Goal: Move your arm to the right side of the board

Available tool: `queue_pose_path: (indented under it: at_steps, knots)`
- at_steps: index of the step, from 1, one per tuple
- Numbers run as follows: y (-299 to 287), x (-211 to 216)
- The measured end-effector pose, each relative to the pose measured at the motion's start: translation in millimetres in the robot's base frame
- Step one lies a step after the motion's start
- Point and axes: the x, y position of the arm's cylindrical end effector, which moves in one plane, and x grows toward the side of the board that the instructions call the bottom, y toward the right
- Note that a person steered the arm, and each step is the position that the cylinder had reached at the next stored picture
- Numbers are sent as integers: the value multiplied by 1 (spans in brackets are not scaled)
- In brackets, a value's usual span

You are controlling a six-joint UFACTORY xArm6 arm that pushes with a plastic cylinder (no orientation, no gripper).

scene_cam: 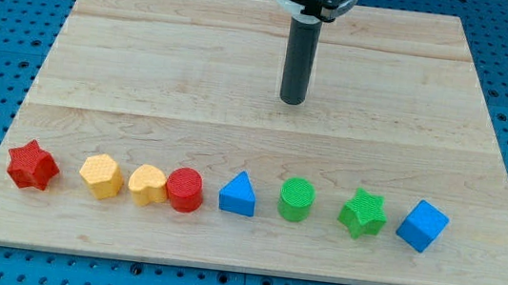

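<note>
my tip [292,101] stood on the wooden board [148,63], just right of centre in the upper half of the frame, well apart from every block. being a bare rod, this end effector grasped nothing. along the lower part ran a row: red star [33,165], yellow hexagon [101,176], yellow heart [146,184] touching red cylinder [185,189], blue triangle [238,194], green cylinder [296,199], green star [362,213], blue cube [422,225].

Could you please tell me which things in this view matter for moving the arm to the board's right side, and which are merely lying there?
Part of the job:
my tip
wooden board

Just lying about, in a row below my tip:
red star
yellow hexagon
yellow heart
red cylinder
blue triangle
green cylinder
green star
blue cube
</note>
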Motion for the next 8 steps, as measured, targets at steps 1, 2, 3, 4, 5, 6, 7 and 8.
queue_pose_path:
  at_steps: [1, 2, 3, 4, 5, 6, 7, 8]
  knots:
    - [-2, 0]
    - [-5, -5]
    - [-7, -21]
    - [-7, -40]
    - [-4, -40]
    - [-4, -40]
    - [-4, -42]
    - [-4, -45]
